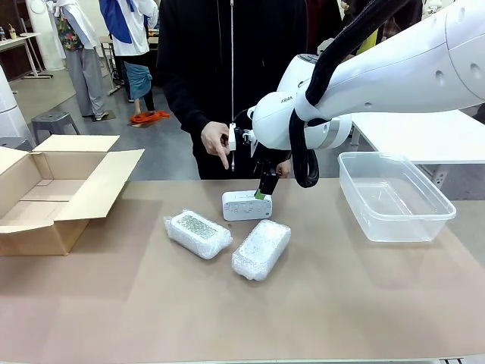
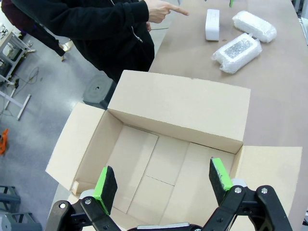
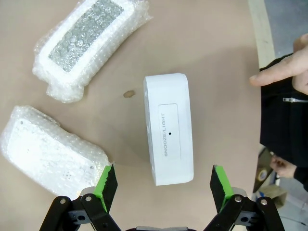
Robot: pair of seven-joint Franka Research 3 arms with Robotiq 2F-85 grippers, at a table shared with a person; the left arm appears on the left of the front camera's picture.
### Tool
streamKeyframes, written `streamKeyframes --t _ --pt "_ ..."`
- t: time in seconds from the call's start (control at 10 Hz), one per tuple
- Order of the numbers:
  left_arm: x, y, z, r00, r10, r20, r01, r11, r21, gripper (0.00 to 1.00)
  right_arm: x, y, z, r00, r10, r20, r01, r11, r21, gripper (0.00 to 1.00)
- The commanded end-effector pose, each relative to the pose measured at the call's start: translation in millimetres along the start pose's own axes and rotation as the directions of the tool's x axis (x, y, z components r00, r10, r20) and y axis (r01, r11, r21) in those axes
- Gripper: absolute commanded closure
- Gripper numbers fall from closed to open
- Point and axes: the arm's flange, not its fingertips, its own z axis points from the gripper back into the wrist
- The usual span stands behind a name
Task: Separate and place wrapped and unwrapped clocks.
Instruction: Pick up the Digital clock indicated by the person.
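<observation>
White bare clock (image 3: 168, 127) — right gripper (image 3: 163, 182) spread wide over it.

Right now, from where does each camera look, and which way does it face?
Front view: sits on the robot's side, faces across the table toward the person; the right arm reaches in, jaws down over the bare clock.
Left wrist view: hangs above the cardboard box, facing into it; its own open jaws show below.
Right wrist view: looks down on the bare clock, past its open jaws.
Shared: all three show the bare clock, both wrapped clocks and the person's pointing hand.
</observation>
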Motion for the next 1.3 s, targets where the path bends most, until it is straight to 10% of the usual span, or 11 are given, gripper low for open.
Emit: streamKeyframes --t 0.0,1.2 --pt "0 1 1 1.000 -0.004 0.025 0.004 1.000 0.003 0.00 0 0 0 1.000 0.000 0.000 0.000 1.000 0.000 0.00" --pt "0 1 1 1.000 -0.004 0.025 0.004 1.000 0.003 0.00 34 -31 -58 0.993 0.111 -0.033 -0.104 0.981 0.164 0.00"
